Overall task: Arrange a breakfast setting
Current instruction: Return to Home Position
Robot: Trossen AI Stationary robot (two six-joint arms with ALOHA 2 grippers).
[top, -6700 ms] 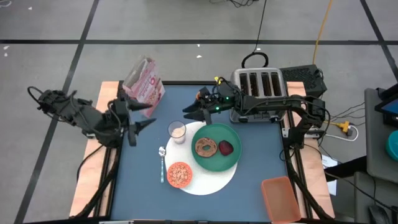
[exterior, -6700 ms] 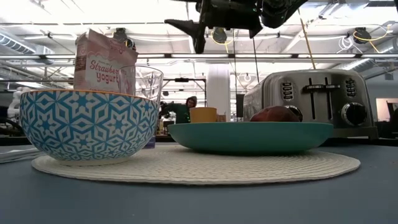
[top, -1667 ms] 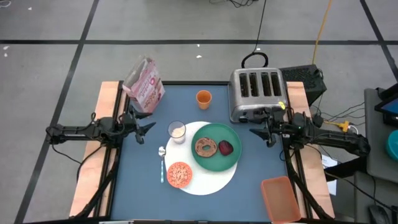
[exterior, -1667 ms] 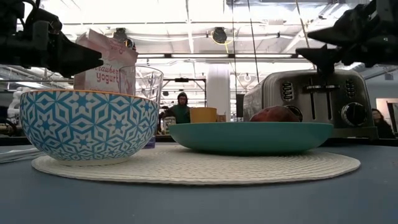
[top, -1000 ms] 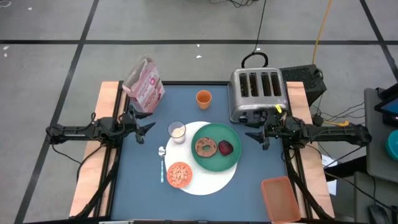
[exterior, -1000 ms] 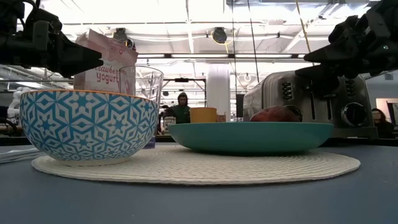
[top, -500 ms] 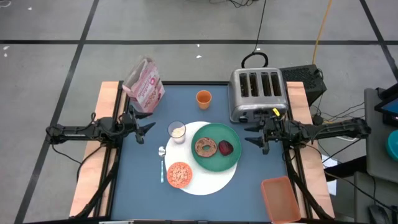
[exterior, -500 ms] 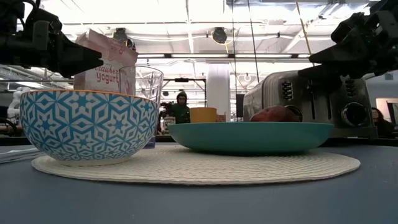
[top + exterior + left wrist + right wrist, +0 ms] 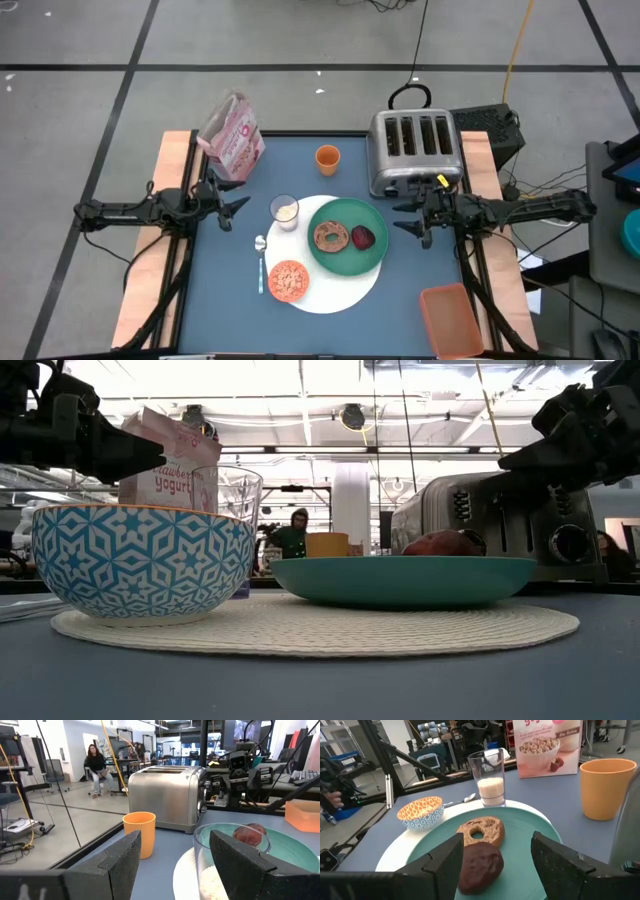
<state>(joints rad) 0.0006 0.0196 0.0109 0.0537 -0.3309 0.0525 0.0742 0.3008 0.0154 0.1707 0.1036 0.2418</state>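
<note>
Dark arms reach in low and level. My left tool [image 9: 234,208] sits at the worktop's 9 o'clock and my right tool [image 9: 402,218] at 3, both spread wide and empty. Between them lies the round white mat [image 9: 335,295]. Its green plate [image 9: 373,257] holds the bagel [image 9: 329,236] and dark red food [image 9: 362,238], with the small orange cereal bowl [image 9: 288,281] at 7 and the small milk glass [image 9: 285,210] at 10. The silver spoon [image 9: 261,258] lies just off 9. The low view shows the bowl's blue star pattern. Only my left wrist view catches a seated person [image 9: 95,762].
</note>
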